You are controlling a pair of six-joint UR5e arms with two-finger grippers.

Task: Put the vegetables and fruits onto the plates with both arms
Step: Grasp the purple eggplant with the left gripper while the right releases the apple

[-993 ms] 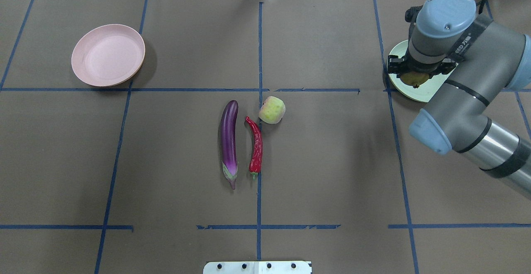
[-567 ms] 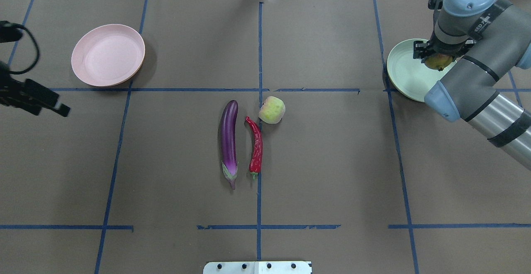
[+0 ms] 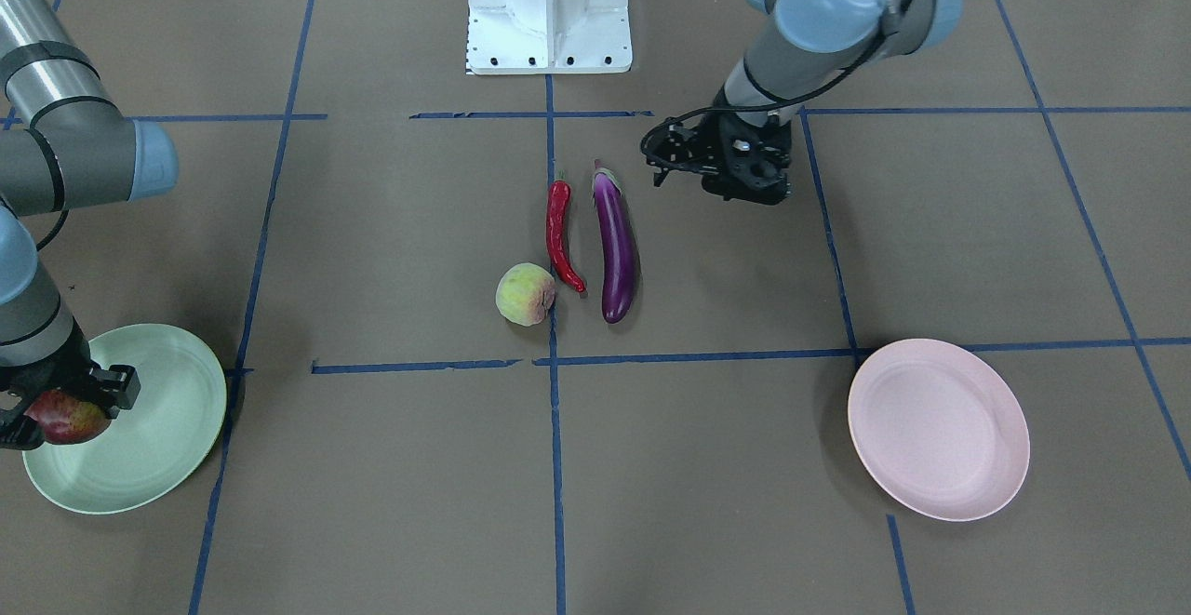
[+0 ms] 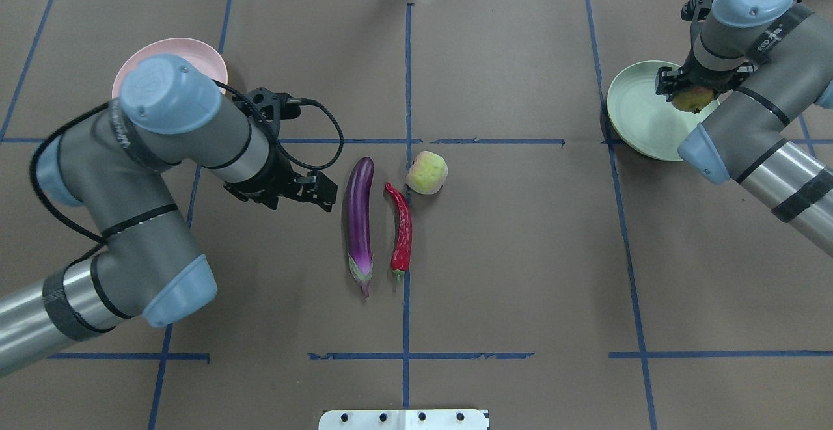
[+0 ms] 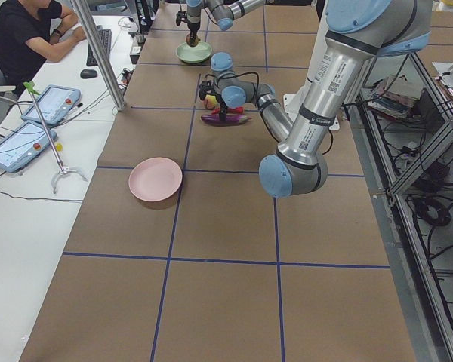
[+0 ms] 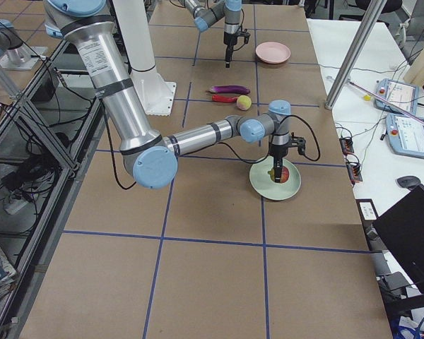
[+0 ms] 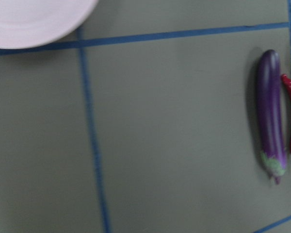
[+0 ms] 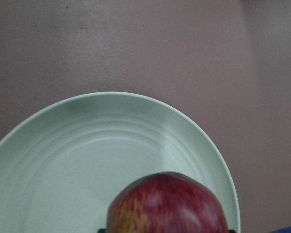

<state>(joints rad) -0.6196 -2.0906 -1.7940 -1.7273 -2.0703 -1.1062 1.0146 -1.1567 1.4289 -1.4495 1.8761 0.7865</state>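
**Red-yellow fruit (image 3: 67,418) gripped over the mint plate (image 3: 158,452)**

The right fingers (image 3: 113,386) are clamped on the fruit, which hangs low above the mint plate's edge. The left fingers (image 4: 320,190) hover just beside the eggplant (image 4: 359,215); they are wide apart. The chili pepper (image 4: 401,228) and peach (image 4: 427,172) lie mid-table (image 4: 520,274). The pink plate (image 3: 938,429) is well apart.

At the tabletop's middle the eggplant (image 4: 359,222), chili (image 4: 402,229) and peach (image 4: 427,172) are lying packed together. Only a slim gap is running between eggplant and chili, and the chili's tip is reaching almost to the peach. The left gripper (image 4: 320,194) is hanging just beside the eggplant, on its left-edge side. Toward the right edge, bare paper is stretching up to the green plate (image 4: 634,124), where the right gripper (image 4: 692,95) is holding the pomegranate (image 8: 167,204) over the plate's right part. The pink plate (image 3: 938,429), near the far left corner, is lying uncovered.
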